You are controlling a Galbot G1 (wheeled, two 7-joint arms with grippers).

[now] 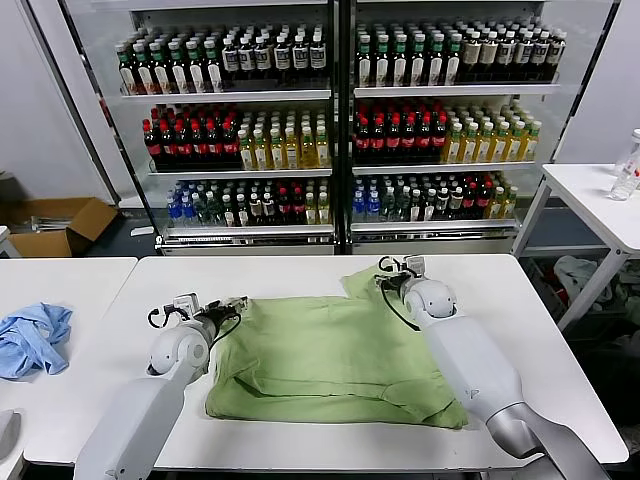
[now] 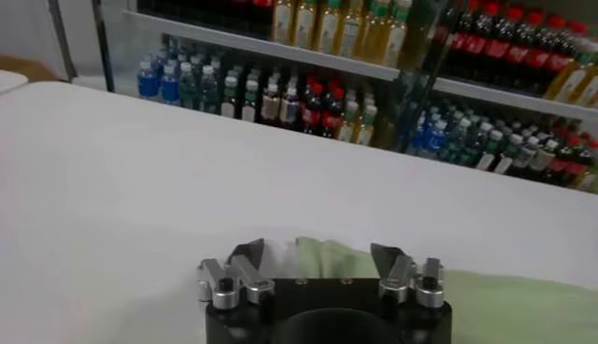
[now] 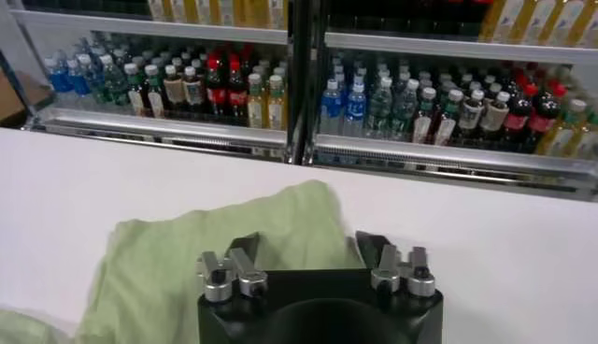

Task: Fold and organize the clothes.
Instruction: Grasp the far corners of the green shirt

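The green shirt point(image 1: 335, 360) is lying spread and partly folded on the white table point(image 1: 560, 370), occupying the middle of the tabletop and reaching almost to the table's near edge. One sleeve is sticking out from the shirt's far right corner, toward the drinks cooler point(image 1: 340, 120) that is standing beyond the table.

The left gripper point(image 1: 236, 304) is hovering at the shirt's far left corner, low over the table; in the left wrist view its fingers point(image 2: 249, 254) are standing apart, with the shirt's edge point(image 2: 327, 257) showing between them and nothing clamped. The right gripper point(image 1: 388, 268) is sitting at the shirt's far right corner, over the projecting sleeve; in the right wrist view its fingers point(image 3: 245, 250) are likewise standing apart above the green fabric point(image 3: 187, 266), gripping nothing that is visible.

A crumpled light blue cloth point(image 1: 32, 338) is resting on a separate table to the left of the shirt's table, well apart from the shirt. A cardboard box point(image 1: 55, 225) is sitting on the floor beyond that cloth.
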